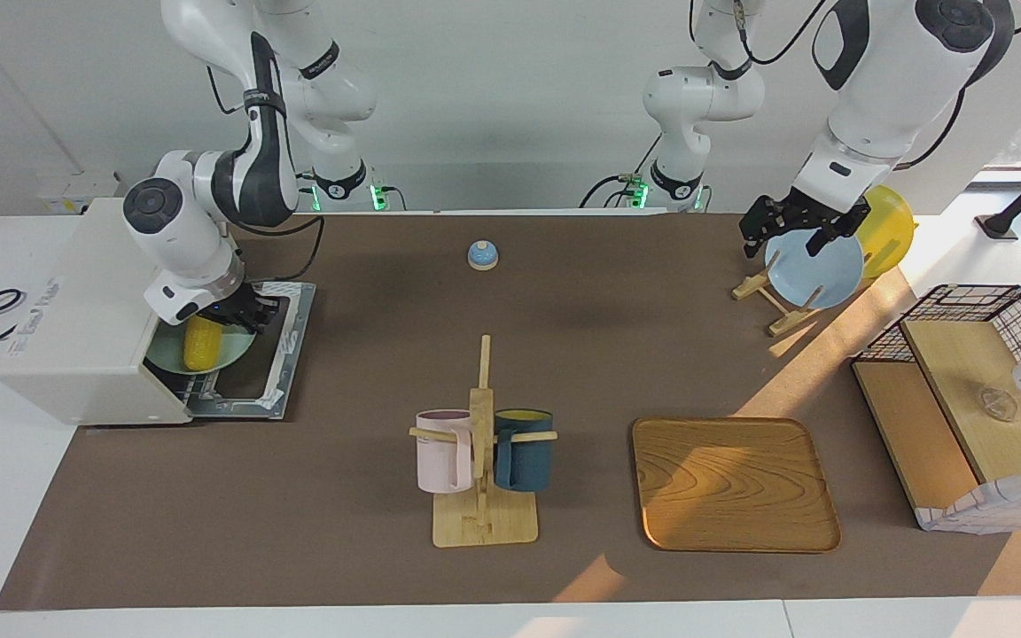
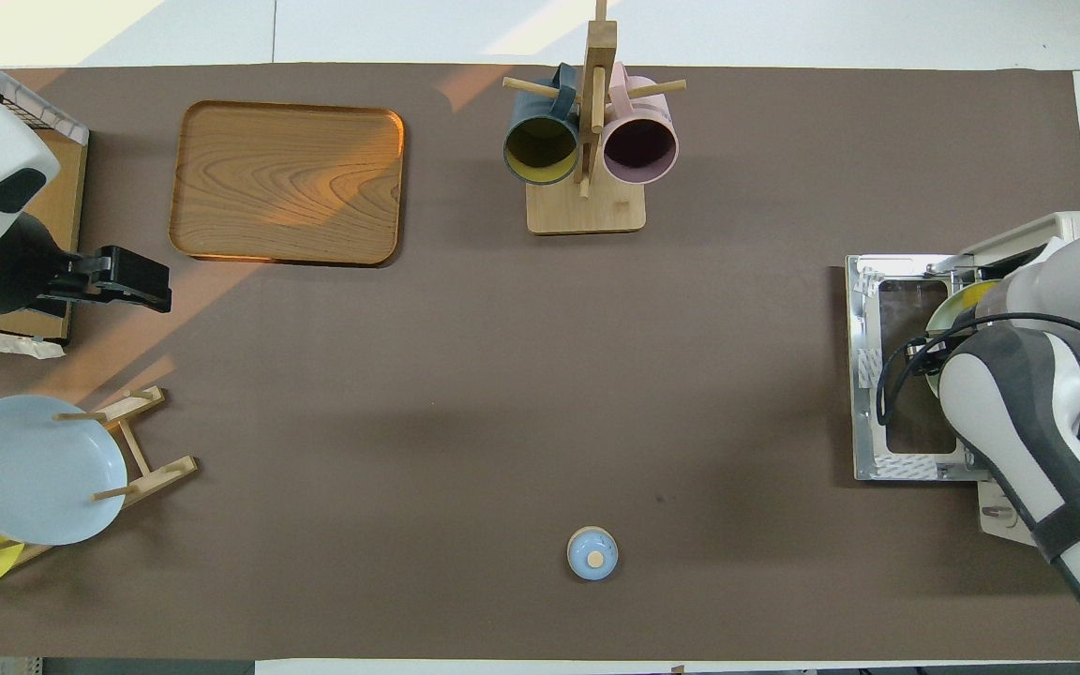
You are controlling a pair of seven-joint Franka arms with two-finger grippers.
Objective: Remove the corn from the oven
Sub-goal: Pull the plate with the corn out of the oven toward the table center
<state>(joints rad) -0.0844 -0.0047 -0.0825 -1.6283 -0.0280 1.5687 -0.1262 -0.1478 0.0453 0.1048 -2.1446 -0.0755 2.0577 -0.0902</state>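
The off-white oven [image 1: 76, 310] stands at the right arm's end of the table, its door [image 1: 284, 354] folded down flat. The yellow corn [image 1: 200, 344] lies on a pale green plate [image 1: 231, 359] at the oven's mouth. My right gripper [image 1: 231, 317] is low over the plate, at its rim beside the corn. In the overhead view the right arm hides most of the oven [image 2: 1065, 230], and only a sliver of corn [image 2: 976, 295] shows. My left gripper [image 1: 785, 239] is open and empty, waiting high up near the plate rack.
A blue plate [image 1: 816, 270] and a yellow plate [image 1: 887, 230] stand in a wooden rack. A wooden tray [image 1: 732, 483], a mug stand with a pink mug [image 1: 444, 452] and a dark blue mug [image 1: 524, 450], a small blue bell [image 1: 482, 255] and a wire basket [image 1: 971, 354] are on the table.
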